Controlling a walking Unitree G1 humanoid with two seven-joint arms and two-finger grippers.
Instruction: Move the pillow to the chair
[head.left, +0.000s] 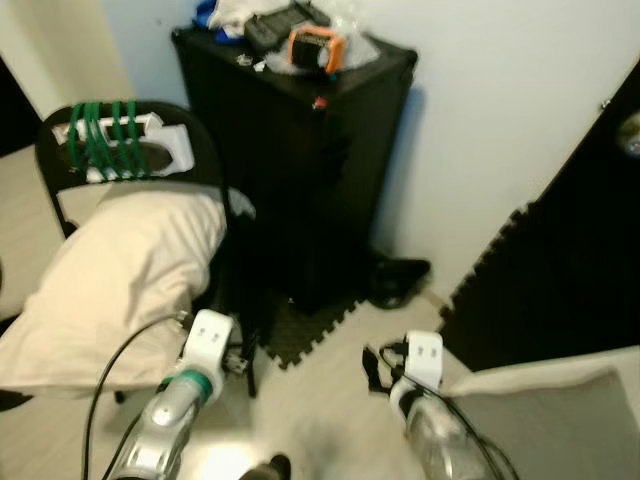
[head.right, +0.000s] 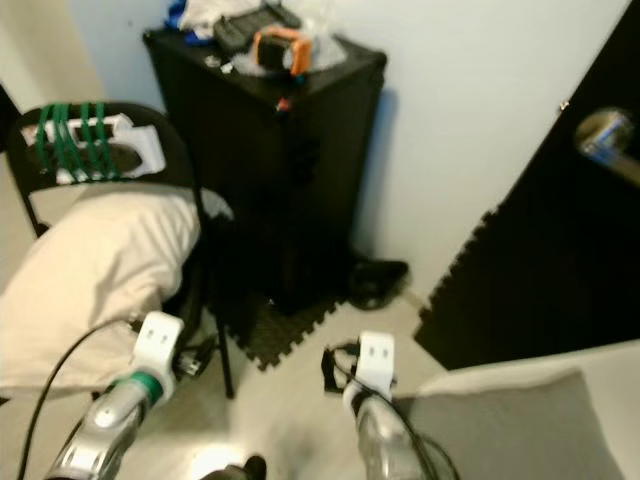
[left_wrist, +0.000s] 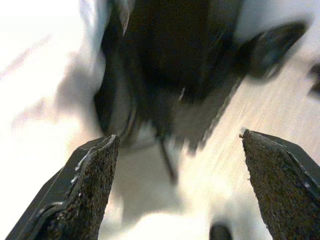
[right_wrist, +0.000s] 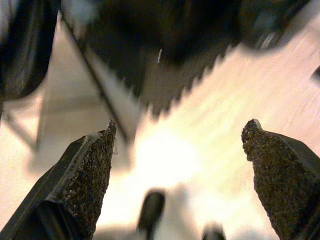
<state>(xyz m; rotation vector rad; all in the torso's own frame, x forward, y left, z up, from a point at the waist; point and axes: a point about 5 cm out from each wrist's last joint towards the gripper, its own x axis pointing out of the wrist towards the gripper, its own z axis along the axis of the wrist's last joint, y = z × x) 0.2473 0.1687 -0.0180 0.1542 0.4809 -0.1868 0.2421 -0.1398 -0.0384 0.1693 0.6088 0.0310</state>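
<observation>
Both pincers gape empty; pillow (head.left: 115, 275) lies on chair (head.left: 205, 150); door handle (head.right: 603, 137) right.

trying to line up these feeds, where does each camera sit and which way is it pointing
Left eye view: on the head, looking forward and down at the pillow on the chair; both arms show.
Right eye view: the stereo twin, same scene, black cabinet.
Left wrist view: along the open left gripper, toward the chair's edge and floor.
Right wrist view: along the open right gripper, down at the floor.
Shared: both wrist views catch the jagged foam mat.
</observation>
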